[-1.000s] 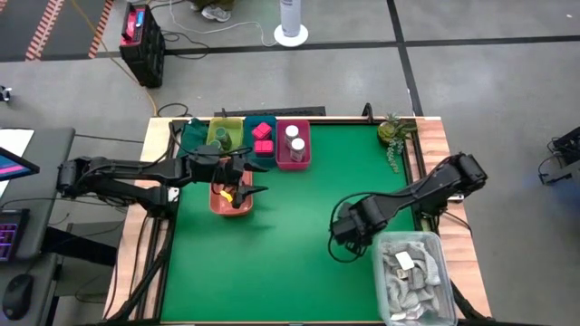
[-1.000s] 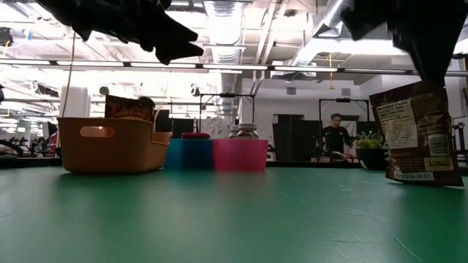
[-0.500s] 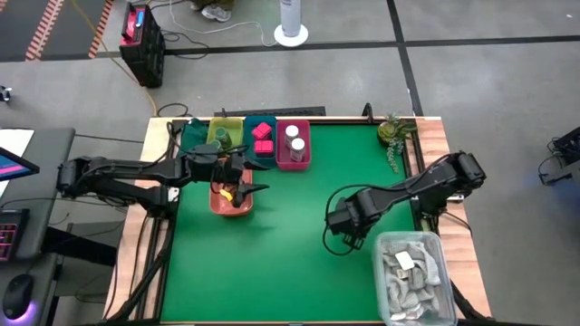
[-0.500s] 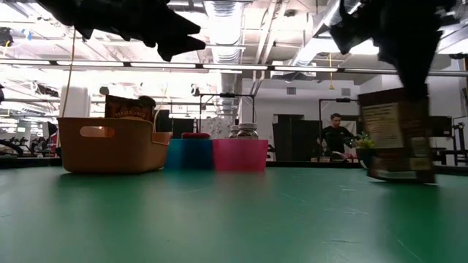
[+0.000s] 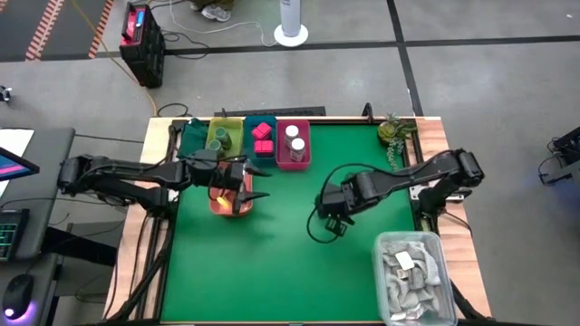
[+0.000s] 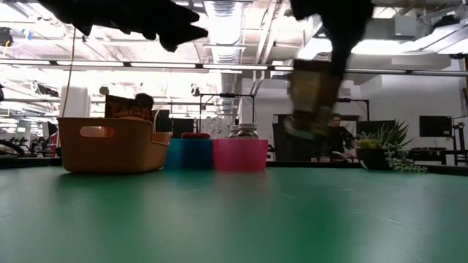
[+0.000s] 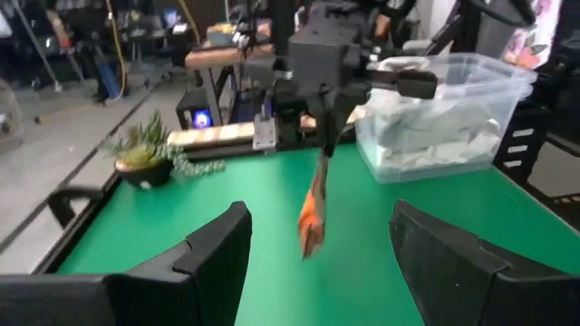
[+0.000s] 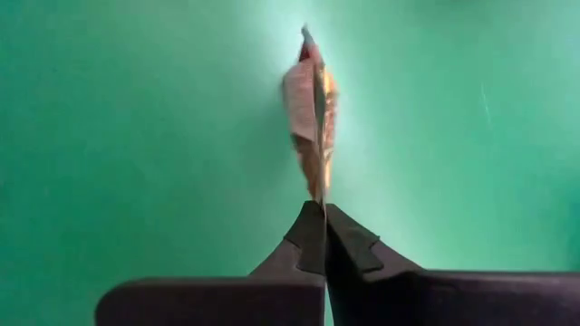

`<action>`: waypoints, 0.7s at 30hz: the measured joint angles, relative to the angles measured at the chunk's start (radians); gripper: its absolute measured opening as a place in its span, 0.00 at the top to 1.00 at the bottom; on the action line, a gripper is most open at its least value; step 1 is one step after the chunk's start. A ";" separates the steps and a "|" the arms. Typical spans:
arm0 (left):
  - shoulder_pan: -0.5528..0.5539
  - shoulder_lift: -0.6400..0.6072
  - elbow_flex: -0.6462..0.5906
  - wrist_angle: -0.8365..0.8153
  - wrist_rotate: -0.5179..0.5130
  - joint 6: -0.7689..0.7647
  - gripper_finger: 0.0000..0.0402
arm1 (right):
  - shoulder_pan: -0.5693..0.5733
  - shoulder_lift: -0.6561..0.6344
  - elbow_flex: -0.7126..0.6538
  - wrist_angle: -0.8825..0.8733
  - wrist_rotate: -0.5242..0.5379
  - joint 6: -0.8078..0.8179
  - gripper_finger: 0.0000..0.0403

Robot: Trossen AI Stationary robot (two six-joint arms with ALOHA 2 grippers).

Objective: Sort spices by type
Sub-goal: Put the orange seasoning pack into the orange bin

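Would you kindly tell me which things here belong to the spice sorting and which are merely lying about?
Part of the job:
- sachet, pinched in the shut right hand above the mat
- sachet in the orange tray
- pink packs
- white-capped jars
- greenish jars

Lying about:
- clear bin of grey rags
- potted plant

Grey concrete floor [image 5: 471, 81], exposed ceiling ducts [image 6: 234, 18]

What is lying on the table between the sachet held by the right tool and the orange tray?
Nothing: in the high view, only bare green mat separates the sachet under the right tool from the orange tray.
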 joint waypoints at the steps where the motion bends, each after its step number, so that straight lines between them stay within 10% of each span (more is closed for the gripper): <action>1: -0.007 0.000 0.000 0.014 0.000 0.006 0.37 | -0.007 0.000 0.014 0.018 0.005 -0.017 0.96; 21: -0.058 0.000 0.000 0.081 -0.092 -0.013 0.37 | -0.122 0.000 0.133 0.401 0.017 -0.352 0.96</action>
